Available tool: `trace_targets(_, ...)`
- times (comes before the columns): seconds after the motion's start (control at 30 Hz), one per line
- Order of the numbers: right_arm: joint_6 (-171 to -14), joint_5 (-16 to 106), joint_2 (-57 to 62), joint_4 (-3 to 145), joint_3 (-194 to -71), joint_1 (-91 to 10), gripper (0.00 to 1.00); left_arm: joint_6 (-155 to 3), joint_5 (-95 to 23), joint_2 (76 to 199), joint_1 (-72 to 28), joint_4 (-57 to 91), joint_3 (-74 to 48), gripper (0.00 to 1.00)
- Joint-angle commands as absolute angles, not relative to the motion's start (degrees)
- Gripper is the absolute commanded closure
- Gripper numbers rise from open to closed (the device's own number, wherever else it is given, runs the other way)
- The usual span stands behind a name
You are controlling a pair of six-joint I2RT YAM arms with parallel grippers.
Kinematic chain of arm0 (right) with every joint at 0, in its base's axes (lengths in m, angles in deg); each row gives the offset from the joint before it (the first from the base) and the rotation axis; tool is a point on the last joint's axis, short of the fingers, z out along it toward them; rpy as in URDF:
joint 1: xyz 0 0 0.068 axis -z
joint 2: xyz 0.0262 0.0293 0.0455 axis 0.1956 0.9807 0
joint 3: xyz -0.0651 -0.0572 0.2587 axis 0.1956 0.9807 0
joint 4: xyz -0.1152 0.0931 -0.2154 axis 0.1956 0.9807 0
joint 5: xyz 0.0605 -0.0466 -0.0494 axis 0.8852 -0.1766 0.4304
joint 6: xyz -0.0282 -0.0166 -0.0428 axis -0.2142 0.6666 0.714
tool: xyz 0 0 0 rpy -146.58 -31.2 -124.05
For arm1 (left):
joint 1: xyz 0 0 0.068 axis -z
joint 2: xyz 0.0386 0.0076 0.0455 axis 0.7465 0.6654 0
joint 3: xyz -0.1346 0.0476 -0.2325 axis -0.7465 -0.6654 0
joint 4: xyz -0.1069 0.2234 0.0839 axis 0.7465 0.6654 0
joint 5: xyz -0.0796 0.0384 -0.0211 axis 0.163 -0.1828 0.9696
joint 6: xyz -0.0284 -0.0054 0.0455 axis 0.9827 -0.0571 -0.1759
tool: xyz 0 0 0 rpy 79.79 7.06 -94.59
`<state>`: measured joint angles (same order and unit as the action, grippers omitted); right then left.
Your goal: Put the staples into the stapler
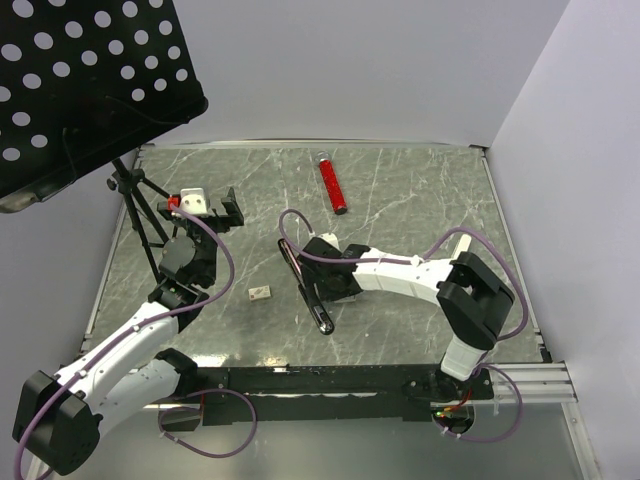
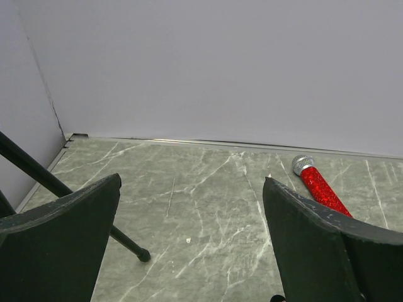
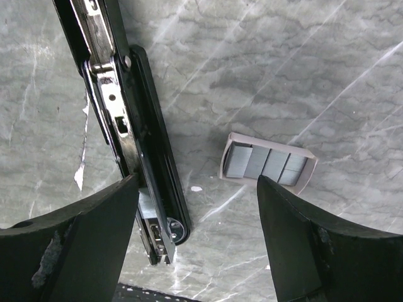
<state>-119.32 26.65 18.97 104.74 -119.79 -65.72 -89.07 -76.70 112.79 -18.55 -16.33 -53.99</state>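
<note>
The black stapler lies open on the marble table, running from the middle toward the near edge. In the right wrist view it lies lengthwise by my left finger, its metal magazine exposed. A small silver-grey strip of staples shows between its two halves near the front end. My right gripper hovers over the stapler, open and empty. My left gripper is raised at the left, open and empty, facing the back wall.
A small beige tray holding several grey staple blocks lies beside the stapler. A red glittery tube lies at the back. A black perforated music stand with tripod legs stands at the back left.
</note>
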Motion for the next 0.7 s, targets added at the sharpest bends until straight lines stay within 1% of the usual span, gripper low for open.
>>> trace_targets(0.0,-119.93,26.91,17.21,108.12,-117.42,-65.77,0.18,-88.52,-75.89,111.73,-18.4,-18.08,-53.64,0.01)
trace_targets(0.67,-122.21,26.91,13.43,110.67,-115.22,-68.15,0.18,-88.52,-75.72,111.73,-18.31,-18.0,-53.64,0.01)
